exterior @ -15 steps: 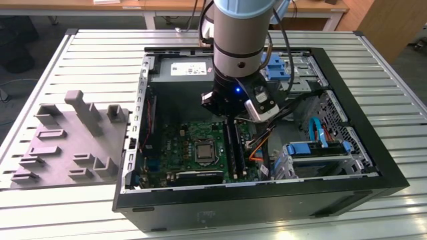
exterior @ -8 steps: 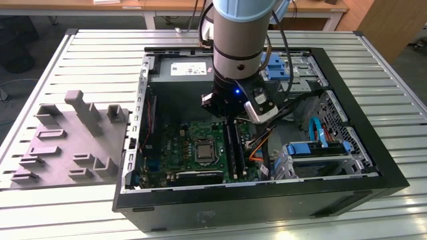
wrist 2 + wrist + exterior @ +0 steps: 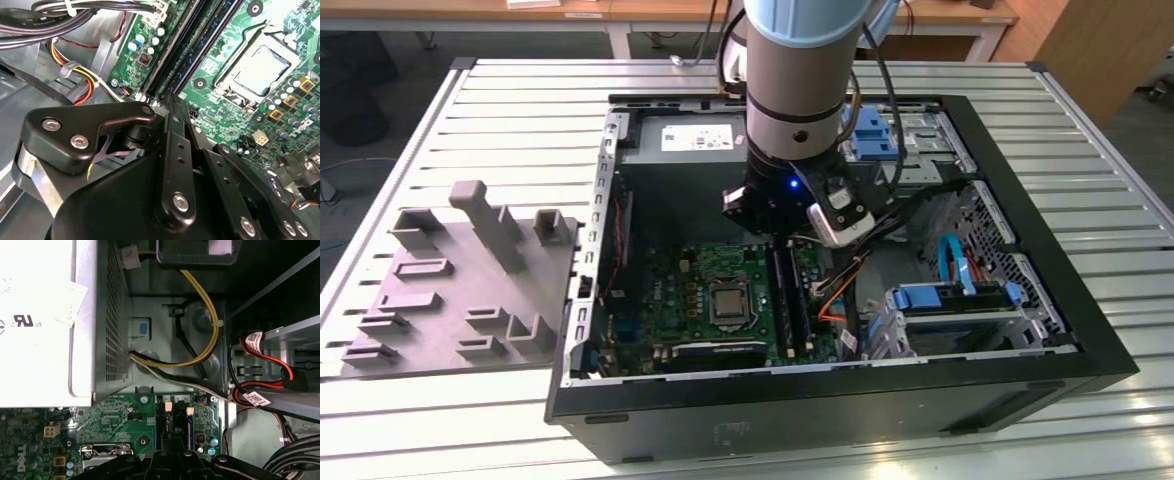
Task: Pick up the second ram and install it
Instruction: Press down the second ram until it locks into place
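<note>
Arm reaching down into an open computer case on the slatted worktop.

The case lies on its side, with a grey moulded fixture beside it at the exterior view's left. Inside are the grey power supply, the green board with its silver socket, blue drive brackets, and yellow, red and black cables near the memory slots. The arm stands nearly upright, its tool low over the slots. The memory stick stands on edge in a slot beside the socket; I cannot tell whether the tool grips it.
</note>
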Motion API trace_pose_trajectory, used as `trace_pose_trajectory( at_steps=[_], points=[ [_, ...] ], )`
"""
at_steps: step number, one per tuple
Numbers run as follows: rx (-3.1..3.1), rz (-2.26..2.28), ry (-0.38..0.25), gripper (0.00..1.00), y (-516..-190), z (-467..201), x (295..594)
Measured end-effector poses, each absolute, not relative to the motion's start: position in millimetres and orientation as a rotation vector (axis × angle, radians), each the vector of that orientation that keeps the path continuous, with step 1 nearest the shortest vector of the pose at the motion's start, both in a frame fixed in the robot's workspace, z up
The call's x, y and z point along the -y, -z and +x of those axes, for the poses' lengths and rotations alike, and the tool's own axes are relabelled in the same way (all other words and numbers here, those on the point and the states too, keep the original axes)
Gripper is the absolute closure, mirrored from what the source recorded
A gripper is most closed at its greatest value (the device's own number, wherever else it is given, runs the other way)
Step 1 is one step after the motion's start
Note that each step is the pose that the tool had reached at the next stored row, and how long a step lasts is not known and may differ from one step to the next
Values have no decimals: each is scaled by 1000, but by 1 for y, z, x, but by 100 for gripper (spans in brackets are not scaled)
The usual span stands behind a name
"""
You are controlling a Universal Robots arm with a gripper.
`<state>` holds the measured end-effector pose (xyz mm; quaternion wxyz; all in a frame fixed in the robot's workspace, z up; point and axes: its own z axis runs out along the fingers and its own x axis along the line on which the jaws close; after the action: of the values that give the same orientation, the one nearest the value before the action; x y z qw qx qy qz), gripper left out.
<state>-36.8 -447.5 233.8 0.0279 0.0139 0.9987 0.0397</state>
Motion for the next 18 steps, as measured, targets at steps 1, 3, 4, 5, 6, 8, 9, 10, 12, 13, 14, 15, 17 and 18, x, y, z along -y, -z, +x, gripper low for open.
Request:
trace_pose_trajectory(
  at_steps=[1, 3, 4, 5, 6, 8, 9, 10, 12, 13, 14, 15, 17, 18],
  points=[
    [-3083, 43, -122, 89, -234, -37, 447],
    [-3083, 43, -123, 89, -233, -37, 445],
    [-3083, 43, -123, 89, -232, -37, 445],
    [-3083, 43, -123, 89, -231, -37, 444],
    [-3083, 43, -123, 89, -230, -37, 444],
    [-3083, 43, -122, 89, -230, -37, 444],
    [-3083, 43, -122, 89, -230, -37, 444],
    [-3083, 43, -123, 89, -229, -37, 444],
    [-3083, 43, -123, 89, -227, -37, 444],
    [-3083, 43, -122, 89, -226, -37, 444],
    [-3083, 43, -122, 89, -227, -37, 444],
    [-3083, 43, -122, 89, -226, -37, 444],
    [-3083, 43, -123, 89, -225, -37, 444],
    [-3083, 43, -123, 89, -224, -37, 444]
  ],
)
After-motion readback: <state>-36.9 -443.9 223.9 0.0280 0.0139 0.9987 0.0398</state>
